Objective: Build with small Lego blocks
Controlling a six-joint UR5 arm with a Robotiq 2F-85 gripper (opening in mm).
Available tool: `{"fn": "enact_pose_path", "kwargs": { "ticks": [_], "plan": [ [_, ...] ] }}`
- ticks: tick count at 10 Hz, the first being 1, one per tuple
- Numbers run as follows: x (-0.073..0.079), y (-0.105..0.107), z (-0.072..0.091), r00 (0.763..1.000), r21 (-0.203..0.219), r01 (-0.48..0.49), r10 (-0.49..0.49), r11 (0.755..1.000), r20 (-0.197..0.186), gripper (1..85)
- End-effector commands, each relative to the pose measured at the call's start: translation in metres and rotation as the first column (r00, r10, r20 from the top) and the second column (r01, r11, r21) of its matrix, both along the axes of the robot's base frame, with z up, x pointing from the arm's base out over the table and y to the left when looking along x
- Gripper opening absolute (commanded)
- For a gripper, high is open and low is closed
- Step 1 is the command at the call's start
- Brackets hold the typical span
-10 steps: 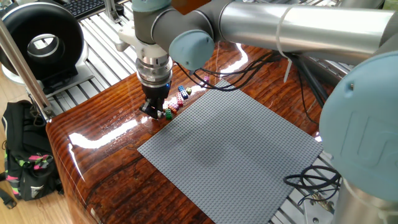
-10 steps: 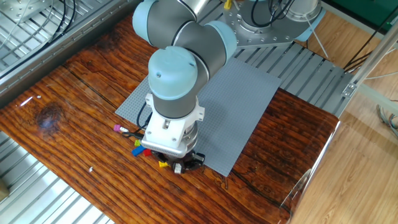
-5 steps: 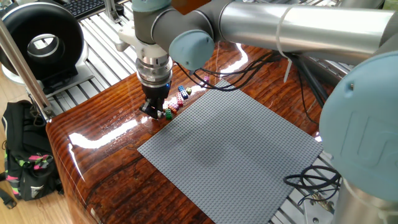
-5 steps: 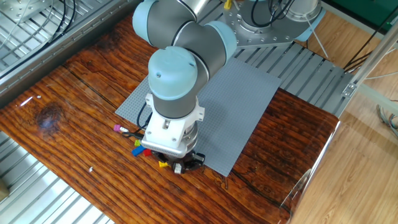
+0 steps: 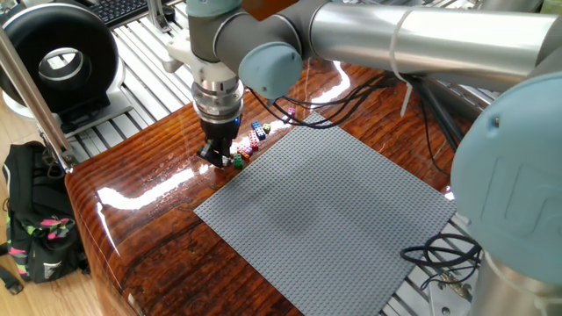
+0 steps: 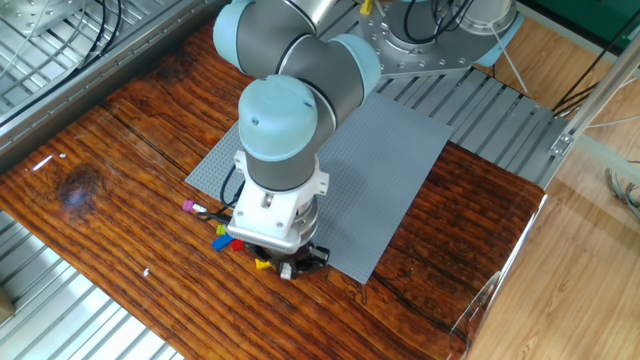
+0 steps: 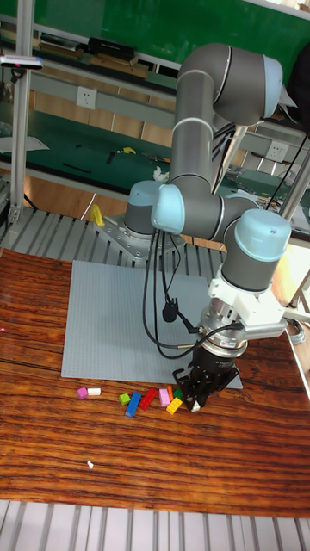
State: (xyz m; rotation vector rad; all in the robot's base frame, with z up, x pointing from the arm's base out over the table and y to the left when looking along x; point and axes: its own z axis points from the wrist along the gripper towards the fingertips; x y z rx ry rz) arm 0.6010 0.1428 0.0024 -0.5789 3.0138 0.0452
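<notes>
The small Lego blocks lie in a loose row on the wooden table beside the grey baseplate (image 7: 120,318): pink (image 7: 83,393), white (image 7: 94,392), green (image 7: 124,399), blue (image 7: 133,407), red (image 7: 149,398) and yellow (image 7: 174,405). My gripper (image 7: 194,401) points straight down at the row's right end, its tips at table height next to the yellow block (image 6: 262,265). The fingers look drawn together on a tiny white block (image 7: 196,409). In one fixed view the gripper (image 5: 215,156) stands beside a green block (image 5: 237,161) at the baseplate's corner.
The large grey baseplate (image 5: 334,211) covers much of the table. A black cable (image 7: 164,310) hangs from the arm over it. A black round device (image 5: 57,61) and a backpack (image 5: 35,228) sit off the table's left side.
</notes>
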Motion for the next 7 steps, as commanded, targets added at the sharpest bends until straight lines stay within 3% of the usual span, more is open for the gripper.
{"fn": "enact_pose_path", "kwargs": {
  "ticks": [1, 5, 7],
  "plan": [
    [0.000, 0.002, 0.001, 1.000, 0.012, 0.014, -0.014, 1.000, -0.001, 26.0],
    [-0.001, 0.001, 0.008, 0.999, 0.006, 0.039, -0.039, 0.999, 0.000, 17.0],
    [-0.007, 0.001, 0.023, 0.999, 0.010, 0.051, -0.051, 0.999, -0.008, 15.0]
  ]
}}
